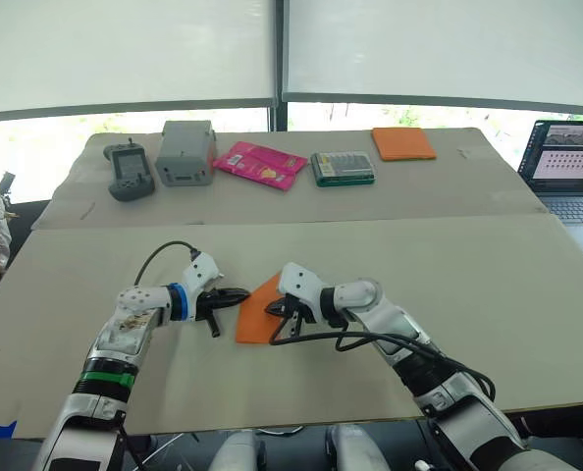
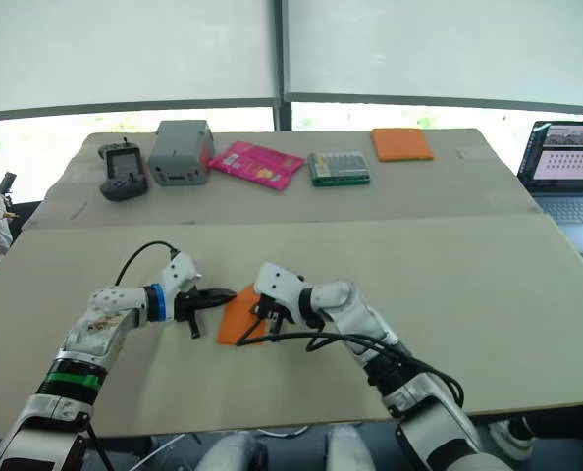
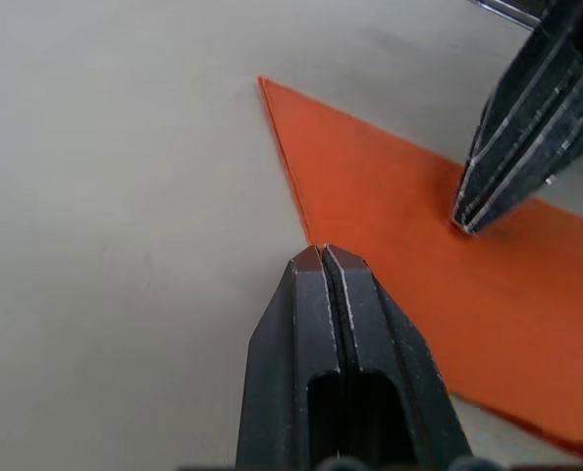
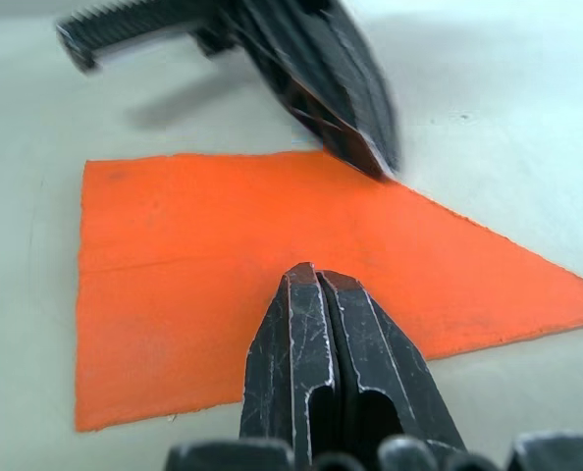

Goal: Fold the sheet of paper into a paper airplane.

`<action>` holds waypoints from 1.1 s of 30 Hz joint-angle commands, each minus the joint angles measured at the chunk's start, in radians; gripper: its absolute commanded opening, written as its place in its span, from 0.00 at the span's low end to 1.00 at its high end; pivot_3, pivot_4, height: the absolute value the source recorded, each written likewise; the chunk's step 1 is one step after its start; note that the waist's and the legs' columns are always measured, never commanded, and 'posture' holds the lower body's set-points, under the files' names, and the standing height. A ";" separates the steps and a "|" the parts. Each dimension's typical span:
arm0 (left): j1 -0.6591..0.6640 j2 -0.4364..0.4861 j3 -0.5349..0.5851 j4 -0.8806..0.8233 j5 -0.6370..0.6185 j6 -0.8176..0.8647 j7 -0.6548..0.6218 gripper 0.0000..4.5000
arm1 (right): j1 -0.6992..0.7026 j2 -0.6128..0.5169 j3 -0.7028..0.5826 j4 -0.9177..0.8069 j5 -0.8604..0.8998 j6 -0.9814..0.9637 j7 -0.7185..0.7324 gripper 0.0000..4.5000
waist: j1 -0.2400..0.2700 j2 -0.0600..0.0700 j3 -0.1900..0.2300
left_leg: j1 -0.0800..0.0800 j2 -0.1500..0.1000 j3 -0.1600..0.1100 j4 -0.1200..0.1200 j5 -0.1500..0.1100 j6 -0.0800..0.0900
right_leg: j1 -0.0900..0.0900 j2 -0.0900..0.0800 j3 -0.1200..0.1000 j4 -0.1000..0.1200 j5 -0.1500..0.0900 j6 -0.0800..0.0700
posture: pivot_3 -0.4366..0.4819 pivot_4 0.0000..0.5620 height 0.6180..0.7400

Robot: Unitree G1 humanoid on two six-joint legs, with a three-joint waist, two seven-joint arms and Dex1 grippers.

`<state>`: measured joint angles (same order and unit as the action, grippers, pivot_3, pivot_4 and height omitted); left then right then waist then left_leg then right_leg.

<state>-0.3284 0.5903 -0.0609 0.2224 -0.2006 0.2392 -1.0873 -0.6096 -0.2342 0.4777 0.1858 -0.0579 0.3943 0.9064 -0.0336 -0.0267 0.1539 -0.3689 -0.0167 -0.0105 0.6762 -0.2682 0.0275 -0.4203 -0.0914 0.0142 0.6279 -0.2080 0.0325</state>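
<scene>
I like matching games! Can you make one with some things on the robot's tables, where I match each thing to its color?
Things:
1. sheet of paper
2. packet
3. box
4. left gripper

Colors:
A. grey
B. black
C. orange
D. pink

Pairs: 1-C, 2-D, 3-A, 4-B

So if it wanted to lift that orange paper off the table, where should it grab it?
Probably at an edge or the pointed corner: the paper lies flat on the table, so nothing stands up to pinch. The left gripper, fingers shut, sits at its slanted edge, so coming low from that side seems easiest. The right gripper, also shut, presses on the middle and could steady it.
</scene>
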 commanded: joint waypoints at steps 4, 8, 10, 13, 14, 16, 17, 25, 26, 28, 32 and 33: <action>0.171 0.056 0.023 -0.162 -0.031 0.117 0.037 0.01 | 0.002 0.006 0.041 0.094 -0.030 -0.021 0.015 0.00 | -0.007 0.004 -0.003 | 0.001 0.000 0.000 -0.001 0.000 0.000 | 0.000 0.000 0.000 0.000 0.000 0.000 | 0.48 0.27 1.00; 0.206 0.048 0.033 -0.226 -0.064 0.164 0.060 0.01 | -0.008 -0.001 0.034 0.090 -0.030 -0.057 0.020 0.00 | -0.010 0.004 -0.003 | 0.001 0.000 0.000 -0.001 0.000 0.000 | 0.000 0.000 0.000 0.000 0.000 0.000 | 0.48 0.27 1.00; 0.216 0.039 0.019 -0.243 -0.067 0.170 0.066 0.01 | -0.012 -0.016 0.020 0.062 -0.023 -0.073 0.029 0.00 | -0.009 0.004 -0.003 | 0.001 0.000 0.000 -0.002 0.000 0.000 | -0.001 0.000 0.000 0.000 0.000 0.000 | 0.48 0.27 1.00; 0.215 0.013 -0.004 -0.267 -0.081 0.193 0.082 0.01 | -0.025 -0.051 -0.011 -0.007 0.000 -0.067 0.056 0.00 | -0.002 0.005 -0.003 | 0.000 -0.001 0.000 -0.002 0.000 0.000 | -0.001 -0.001 0.000 0.000 0.000 0.000 | 0.48 0.27 1.00; 0.218 0.009 -0.009 -0.279 -0.087 0.203 0.083 0.01 | -0.030 -0.066 -0.022 -0.030 0.009 -0.063 0.067 0.00 | 0.004 0.005 -0.003 | 0.000 -0.001 0.000 -0.001 0.000 0.000 | -0.001 -0.002 0.000 -0.001 0.000 0.000 | 0.48 0.27 1.00; 0.239 0.015 -0.004 -0.311 -0.099 0.223 0.085 0.01 | -0.035 -0.097 -0.044 -0.077 0.029 -0.049 0.091 0.00 | 0.011 0.005 -0.003 | -0.001 -0.002 0.000 -0.001 0.000 0.000 | -0.001 -0.003 0.000 -0.002 0.000 0.000 | 0.48 0.27 1.00; 0.251 0.023 0.002 -0.323 -0.105 0.229 0.084 0.01 | -0.037 -0.114 -0.051 -0.098 0.035 -0.041 0.101 0.00 | 0.013 0.005 -0.003 | -0.002 -0.002 0.001 -0.001 0.000 0.000 | -0.001 -0.003 0.000 -0.003 0.000 0.000 | 0.48 0.27 1.00; 0.272 0.064 0.057 -0.388 -0.199 0.284 0.063 0.01 | -0.025 -0.194 -0.116 -0.241 0.089 0.034 0.134 0.00 | 0.015 0.005 -0.001 | -0.004 0.000 0.001 -0.002 -0.001 0.000 | -0.004 -0.002 -0.001 -0.003 0.000 -0.001 | 0.48 0.27 1.00; 0.264 0.068 0.068 -0.403 -0.218 0.297 0.059 0.01 | -0.019 -0.202 -0.136 -0.271 0.107 0.056 0.134 0.00 | 0.016 0.005 0.000 | -0.005 0.000 0.001 -0.002 -0.001 0.000 | -0.004 -0.002 -0.001 -0.003 0.000 -0.001 | 0.48 0.27 1.00; 0.249 0.074 0.085 -0.419 -0.247 0.313 0.055 0.01 | -0.007 -0.216 -0.170 -0.325 0.141 0.101 0.128 0.00 | 0.018 0.005 0.002 | -0.006 -0.001 0.001 -0.001 -0.001 0.000 | -0.004 -0.002 -0.001 -0.003 0.000 -0.001 | 0.48 0.27 1.00; 0.214 0.085 0.104 -0.441 -0.282 0.333 0.057 0.01 | 0.041 -0.230 -0.254 -0.433 0.223 0.248 0.086 0.00 | 0.023 0.003 0.006 | -0.010 -0.001 0.000 0.001 -0.001 0.000 | -0.006 -0.002 -0.002 -0.003 0.000 -0.001 | 0.48 0.27 1.00; 0.205 0.087 0.107 -0.443 -0.290 0.340 0.058 0.01 | 0.056 -0.221 -0.280 -0.458 0.255 0.295 0.070 0.00 | 0.024 0.003 0.006 | -0.011 -0.001 -0.001 0.002 -0.001 0.000 | -0.006 -0.002 -0.003 -0.004 0.000 -0.001 | 0.48 0.27 1.00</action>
<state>-0.1047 0.6673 0.0232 -0.1840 -0.4635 0.5741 -1.0241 -0.5602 -0.4605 0.2471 -0.2083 0.1425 0.6283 0.9954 -0.0100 -0.0239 0.1601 -0.3804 -0.0178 -0.0124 0.6780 -0.2690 0.0278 -0.4268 -0.0940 0.0111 0.6242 -0.2083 0.0319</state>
